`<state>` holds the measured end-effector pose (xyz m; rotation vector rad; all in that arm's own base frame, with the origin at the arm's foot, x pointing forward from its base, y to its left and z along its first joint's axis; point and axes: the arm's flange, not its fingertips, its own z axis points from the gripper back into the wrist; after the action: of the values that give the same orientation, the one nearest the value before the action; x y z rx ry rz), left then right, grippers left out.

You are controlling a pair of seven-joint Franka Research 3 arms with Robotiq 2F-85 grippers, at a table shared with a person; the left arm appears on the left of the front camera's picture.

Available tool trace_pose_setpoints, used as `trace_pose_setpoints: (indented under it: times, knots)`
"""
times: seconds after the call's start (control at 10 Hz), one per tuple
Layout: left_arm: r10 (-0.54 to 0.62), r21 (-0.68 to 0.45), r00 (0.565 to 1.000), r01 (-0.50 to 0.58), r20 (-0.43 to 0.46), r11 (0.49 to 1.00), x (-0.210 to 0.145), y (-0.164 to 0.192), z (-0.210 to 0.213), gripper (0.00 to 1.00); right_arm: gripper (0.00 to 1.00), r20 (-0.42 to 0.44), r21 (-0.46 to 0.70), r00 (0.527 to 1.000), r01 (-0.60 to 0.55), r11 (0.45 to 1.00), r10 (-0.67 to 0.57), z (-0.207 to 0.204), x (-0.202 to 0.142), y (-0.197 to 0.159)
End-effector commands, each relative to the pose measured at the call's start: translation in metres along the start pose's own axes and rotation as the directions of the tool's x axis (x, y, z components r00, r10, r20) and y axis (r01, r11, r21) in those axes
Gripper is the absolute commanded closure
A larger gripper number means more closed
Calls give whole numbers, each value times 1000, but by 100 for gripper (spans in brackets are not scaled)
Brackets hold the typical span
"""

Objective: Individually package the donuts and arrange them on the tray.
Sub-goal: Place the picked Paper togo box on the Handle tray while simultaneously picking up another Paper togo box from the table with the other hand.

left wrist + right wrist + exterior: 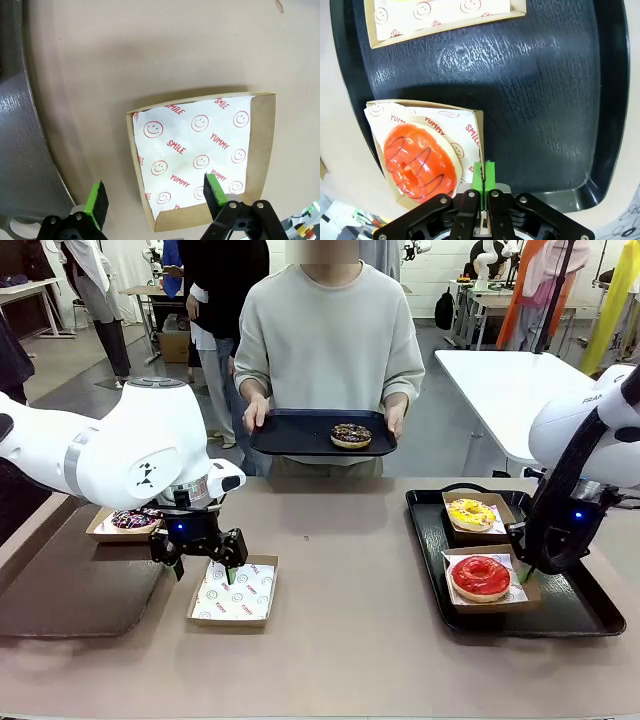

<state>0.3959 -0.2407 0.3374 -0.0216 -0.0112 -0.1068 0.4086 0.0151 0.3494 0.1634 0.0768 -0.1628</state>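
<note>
My left gripper [205,570] [156,197] hangs open just above an empty paper-lined box [235,592] [200,155], its fingers straddling the box's left wall. Behind that arm, a sprinkled chocolate donut [132,519] sits in its own box. Across the table a person holds a black tray [290,435] carrying a chocolate donut [351,435]. On the black tray [570,610] [545,100] at the right, a yellow donut [472,512] and a red donut [481,576] [420,162] each lie in a box. My right gripper [527,570] [483,175] is shut on the red donut's box wall.
A dark grey tray [70,590] [20,125] lies on the table's left side, beside the empty box. A white table [510,380] stands behind at the right. People stand farther back in the room.
</note>
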Motion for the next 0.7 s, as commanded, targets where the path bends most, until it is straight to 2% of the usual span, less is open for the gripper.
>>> trace_pose_setpoints:
  times: [0.0,0.6]
  knots:
    - [39,35,999,-39,5,999,7,-5,-2,0,98,4,46,1000,-20,999,20,-3,9,1]
    - [43,10,999,-42,-19,999,13,0,-13,0,98,-9,49,1000,-28,998,28,-9,11,-1]
